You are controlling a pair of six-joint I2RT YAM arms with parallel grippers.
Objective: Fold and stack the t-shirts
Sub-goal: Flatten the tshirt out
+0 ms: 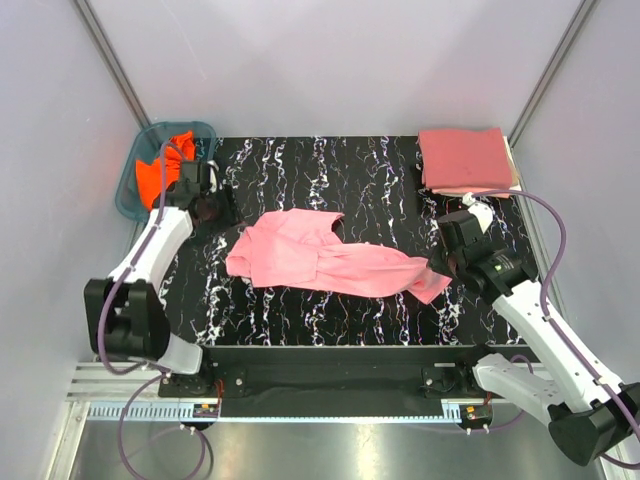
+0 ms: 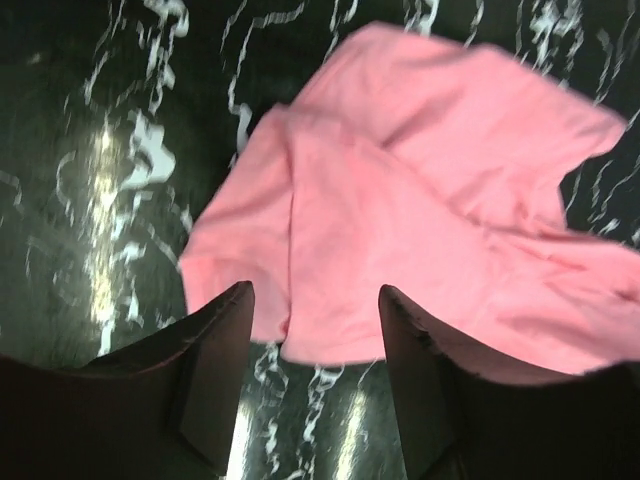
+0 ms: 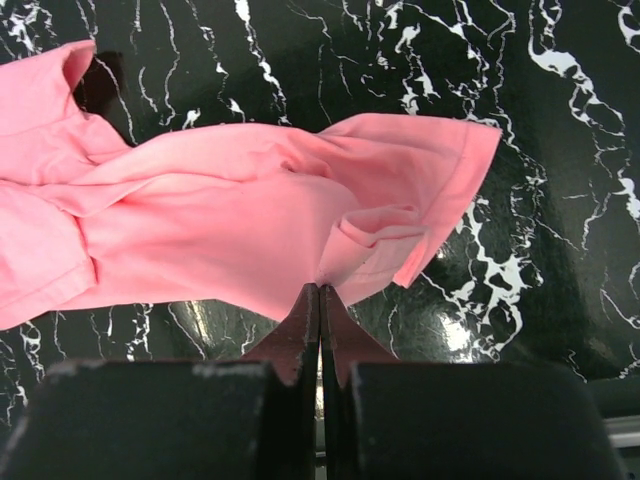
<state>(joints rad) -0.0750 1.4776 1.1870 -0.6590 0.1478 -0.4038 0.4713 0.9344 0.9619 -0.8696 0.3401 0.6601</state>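
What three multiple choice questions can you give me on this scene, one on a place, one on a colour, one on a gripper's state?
1. Where is the orange t-shirt?
A: in the teal basket
B: spread mid-table
C: folded at the far right

2. What colour is the top folded t-shirt at the far right?
A: cream
B: orange
C: rose-red

3. How is the left gripper?
A: shut on cloth
B: open
C: shut on nothing

Answers:
1. A, the orange cloth lies inside the basket's rim.
2. C, rose-red shows on top, with only a cream edge beneath.
3. B, its fingers stand apart above the light pink t-shirt.
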